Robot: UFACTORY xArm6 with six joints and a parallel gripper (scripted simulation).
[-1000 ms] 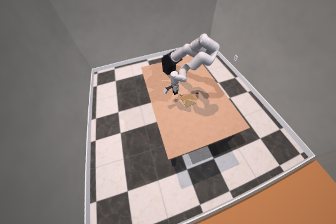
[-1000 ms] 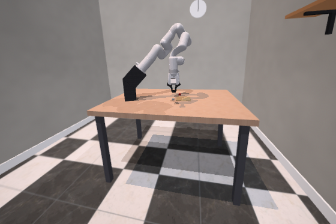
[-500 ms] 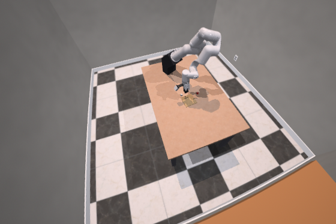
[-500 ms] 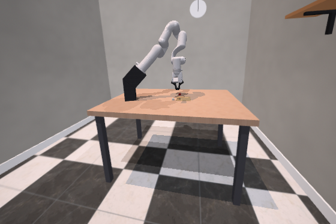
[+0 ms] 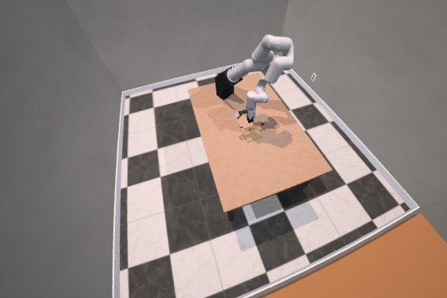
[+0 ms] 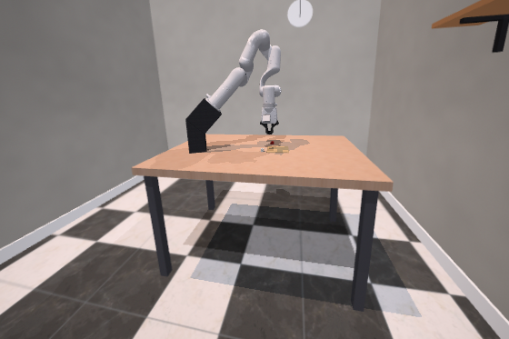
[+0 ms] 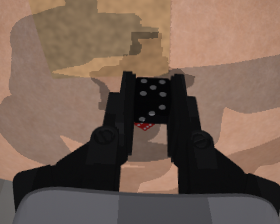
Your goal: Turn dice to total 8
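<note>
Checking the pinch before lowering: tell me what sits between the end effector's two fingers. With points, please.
A black die with pale pips (image 7: 152, 100), gripped by both fingers, in the wrist view.

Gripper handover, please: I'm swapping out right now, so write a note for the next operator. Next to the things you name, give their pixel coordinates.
Gripper (image 5: 250, 121) (image 6: 269, 133) (image 7: 152, 90): shut on the black die (image 7: 152, 100), raised above the table (image 5: 271, 168) (image 6: 318, 165) (image 7: 225, 30).
Red die (image 5: 263, 124) (image 6: 272, 143) (image 7: 145, 126): on the table, off the mat (image 5: 251, 136) (image 6: 282, 150) (image 7: 100, 35).
White die (image 5: 241, 126) (image 6: 262, 150): by the mat's edge; contact unclear.
Done: black die gripped and lifted.
Left: all three fully onto the mat, tops adding to 8, then release. Current top numbers of red and white: cannot tell.
</note>
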